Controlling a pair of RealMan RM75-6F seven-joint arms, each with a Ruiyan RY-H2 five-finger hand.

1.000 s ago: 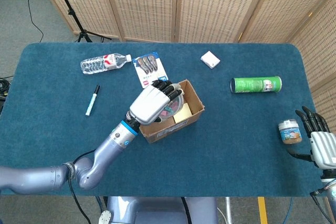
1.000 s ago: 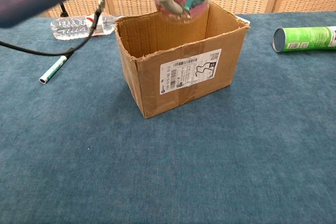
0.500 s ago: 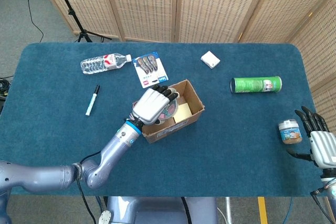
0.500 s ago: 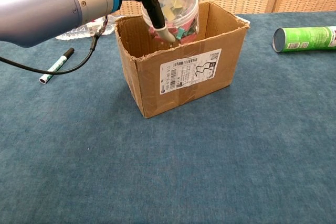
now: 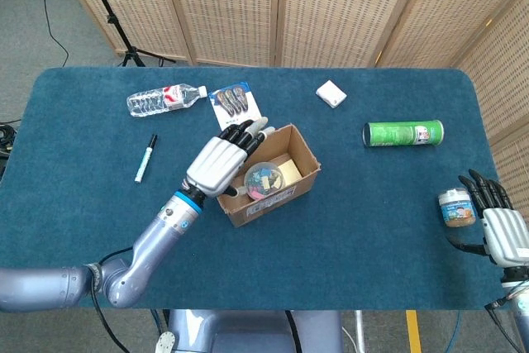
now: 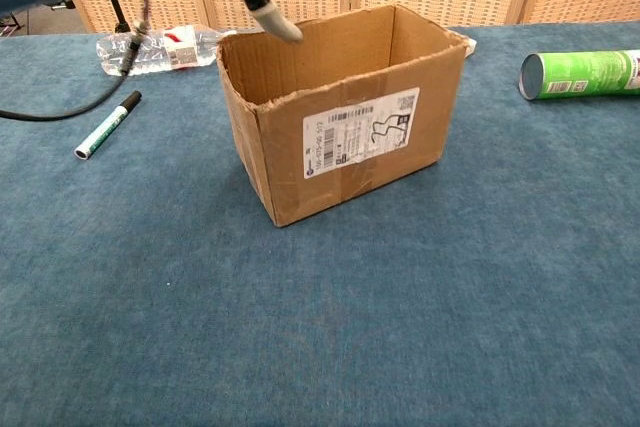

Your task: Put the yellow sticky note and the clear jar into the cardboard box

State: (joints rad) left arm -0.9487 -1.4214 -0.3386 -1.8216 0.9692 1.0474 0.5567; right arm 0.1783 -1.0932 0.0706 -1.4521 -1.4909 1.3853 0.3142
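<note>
The open cardboard box (image 5: pixel 307 173) stands mid-table, seen side-on as the cardboard box (image 6: pixel 340 122) in the chest view. Inside it sits the clear jar (image 5: pixel 263 180) with colourful bits, beside the yellow sticky note (image 5: pixel 290 171). My left hand (image 5: pixel 216 162) hovers just left of the box's rim with fingers spread and nothing in them; one of its fingertips (image 6: pixel 277 23) shows above the box's back left corner. My right hand (image 5: pixel 501 227) hovers open at the table's right edge, beside a small lidded jar (image 5: pixel 455 207).
A green can (image 5: pixel 403 133) lies right of the box. A water bottle (image 5: pixel 165 98), a card of cutlery (image 5: pixel 235 105), a marker (image 5: pixel 145 158) and a small white box (image 5: pixel 331 93) lie toward the back.
My left hand lowered the clear jar into the box, let it go, and drew back up and to the left. The right hand stayed put.
</note>
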